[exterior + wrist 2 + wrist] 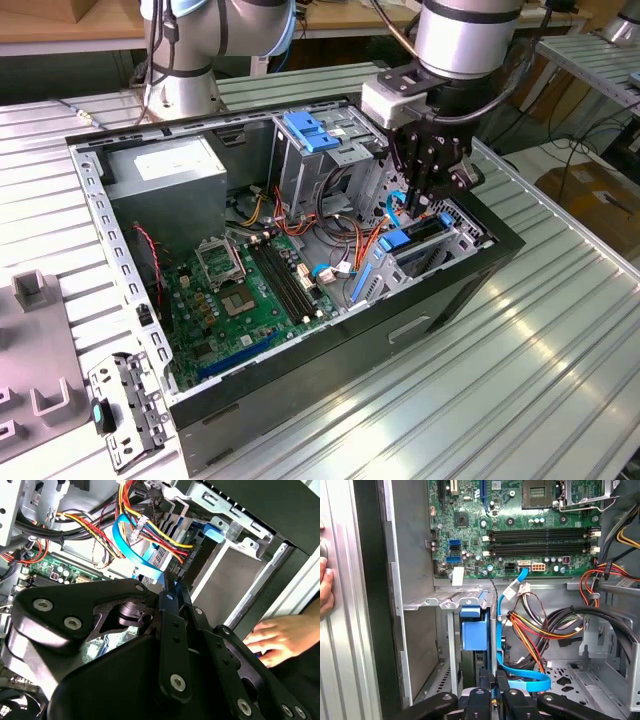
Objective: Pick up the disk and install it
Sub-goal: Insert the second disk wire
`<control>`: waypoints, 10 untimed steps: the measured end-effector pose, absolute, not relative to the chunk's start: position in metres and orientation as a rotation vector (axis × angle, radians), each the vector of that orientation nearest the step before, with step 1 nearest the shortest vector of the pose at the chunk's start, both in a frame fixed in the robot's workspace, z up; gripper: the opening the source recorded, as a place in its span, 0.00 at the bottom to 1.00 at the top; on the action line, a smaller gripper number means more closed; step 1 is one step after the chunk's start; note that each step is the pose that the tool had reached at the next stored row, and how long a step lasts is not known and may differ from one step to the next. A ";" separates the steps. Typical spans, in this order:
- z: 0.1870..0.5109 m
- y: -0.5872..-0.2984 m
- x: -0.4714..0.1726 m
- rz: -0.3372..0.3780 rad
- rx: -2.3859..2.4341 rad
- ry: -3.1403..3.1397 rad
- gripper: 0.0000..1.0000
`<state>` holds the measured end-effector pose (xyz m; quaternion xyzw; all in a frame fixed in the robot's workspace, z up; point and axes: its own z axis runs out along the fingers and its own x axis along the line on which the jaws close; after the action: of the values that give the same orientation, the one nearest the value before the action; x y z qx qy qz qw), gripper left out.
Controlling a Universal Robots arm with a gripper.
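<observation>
I have the claw point(428, 205) squeezed narrow, low at the right of the exterior view, pushing on the disk point(471, 635) standing in its bay so it slides home.

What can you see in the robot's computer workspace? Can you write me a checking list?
Surface: ribbed metal table with an open computer case lying on it.
Job's things: the disk with blue rails sits in the drive bay by the case's front wall.
Clutter: a metal bracket and grey moulded tray beside the case, at the exterior view's left.
Grippers: the gripper hangs just above the disk; fingers close together.
Cables: a blue flat cable and red, yellow and orange wires lie beside the bay.
Surroundings: a person's hand is over the table beside the case.
</observation>
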<state>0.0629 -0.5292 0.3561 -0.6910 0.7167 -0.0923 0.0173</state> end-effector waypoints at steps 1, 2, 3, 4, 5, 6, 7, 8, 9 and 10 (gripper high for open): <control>0.356 -0.531 0.063 -0.282 -2.141 2.223 0.16; 0.356 -0.532 0.063 -0.275 -2.135 2.218 0.16; 0.356 -0.534 0.063 -0.267 -2.130 2.214 0.16; 0.356 -0.536 0.063 -0.260 -2.125 2.211 0.16; 0.356 -0.539 0.063 -0.253 -2.120 2.207 0.16; 0.355 -0.541 0.063 -0.245 -2.115 2.204 0.16; 0.355 -0.544 0.062 -0.238 -2.111 2.201 0.16; 0.355 -0.546 0.062 -0.229 -2.105 2.196 0.16; 0.355 -0.548 0.062 -0.222 -2.102 2.193 0.16; 0.354 -0.550 0.061 -0.214 -2.098 2.189 0.16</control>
<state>0.0609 -0.5497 0.3543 -0.6894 0.7192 -0.0702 0.0507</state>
